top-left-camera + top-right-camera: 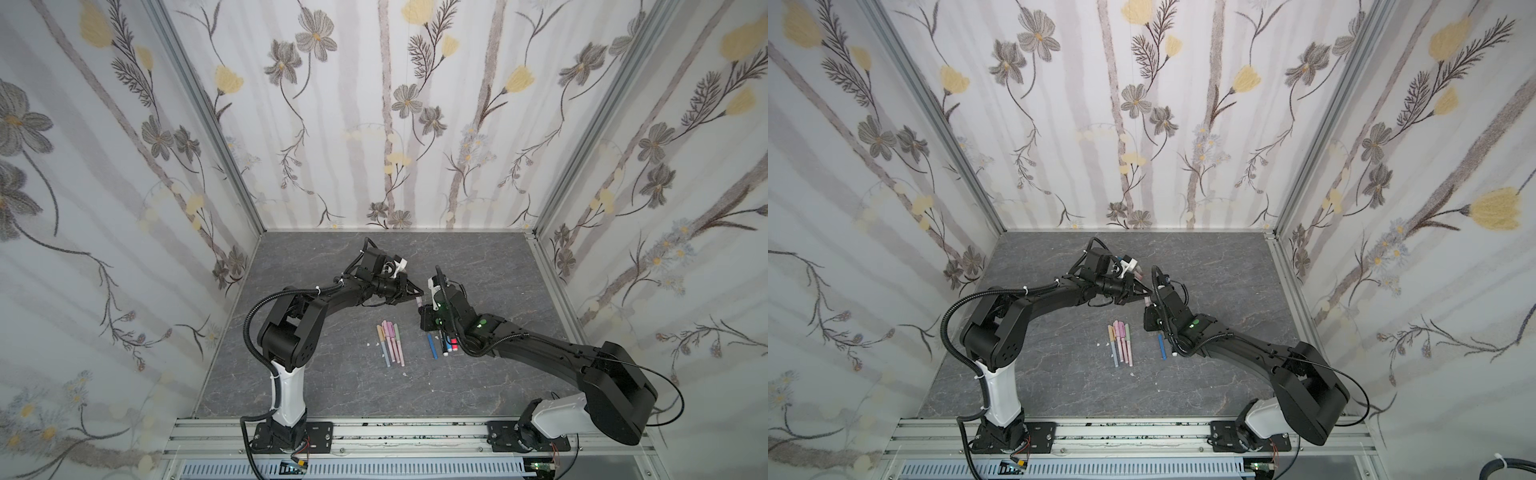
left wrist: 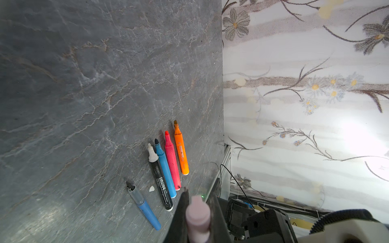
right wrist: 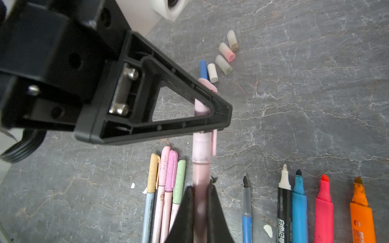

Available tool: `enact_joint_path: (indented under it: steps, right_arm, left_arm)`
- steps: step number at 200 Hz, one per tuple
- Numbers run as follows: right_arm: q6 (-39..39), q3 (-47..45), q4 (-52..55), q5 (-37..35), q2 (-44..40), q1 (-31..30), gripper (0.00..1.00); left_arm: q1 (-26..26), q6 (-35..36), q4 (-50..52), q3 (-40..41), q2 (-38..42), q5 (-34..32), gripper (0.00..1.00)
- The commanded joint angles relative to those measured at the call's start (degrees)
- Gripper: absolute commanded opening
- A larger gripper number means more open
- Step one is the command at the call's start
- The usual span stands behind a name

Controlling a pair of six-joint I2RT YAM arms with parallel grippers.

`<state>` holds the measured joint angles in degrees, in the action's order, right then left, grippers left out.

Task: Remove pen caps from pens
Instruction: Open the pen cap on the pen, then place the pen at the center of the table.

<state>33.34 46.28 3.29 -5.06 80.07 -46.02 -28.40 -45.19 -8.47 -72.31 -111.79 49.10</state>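
**A:** Anything in the right gripper?

**B:** Shut tight on the barrel of a pink pen, raised off the table near its middle, between the two arms.

**A:** And the left gripper?

**B:** Closed as well, pinching the pink cap at the far end of that same pen. Seated on the barrel, no gap showing.

**A:** Below the held pen?

**B:** Toward the left arm's side, four thin capped pens, packed side by side: tan, two pink and green caps. Toward the right arm's side, five uncapped markers in a row: slim blue, black, blue, red-pink and orange, tips bare.

**A:** Any loose caps?

**B:** Five, clustered on the table beyond the grippers: one blue, one white, three cloudy, one of those tinted pink inside. Well apart from both rows.
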Motion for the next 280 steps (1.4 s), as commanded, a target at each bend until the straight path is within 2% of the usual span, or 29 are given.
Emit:
enact_joint_path:
  steps: [1, 38, 73, 110, 159, 249, 280]
  right_arm:
    - [0.32, -1.15, 6.07, 5.32, -0.68, -1.92, 0.0]
    - [0.58, -1.89, 6.54, 5.35, -1.4, -3.11, 0.0]
    - [1.12, -2.69, 6.72, 4.61, -1.99, -3.29, 0.0]
    - [2.67, -2.69, 7.28, 2.43, 1.09, -3.62, 0.0]
    - [3.66, -1.25, 8.67, -0.8, 7.8, -4.08, 0.0]
    - [4.48, -0.23, 9.8, -5.38, 13.79, -4.17, 0.0]
    - [4.77, 0.4, 10.39, -6.57, 14.76, -4.17, 0.04]
  left_arm:
    - [1.66, 2.79, -1.23, -2.28, -0.27, -6.16, 0.0]
    - [2.97, 3.61, 0.28, -4.06, 0.25, -6.06, 0.0]
    - [5.26, 4.66, 0.74, -2.22, 1.99, -5.97, 0.0]
    - [9.88, 6.19, 0.33, 5.7, 5.38, -5.09, 0.0]
    - [14.24, 9.47, 1.44, 11.28, 6.63, -4.79, 0.0]
    - [14.43, 8.27, -3.11, 13.25, 3.18, -4.28, 0.02]
    - [14.47, 8.28, -3.36, 12.99, 2.39, -4.14, 0.03]
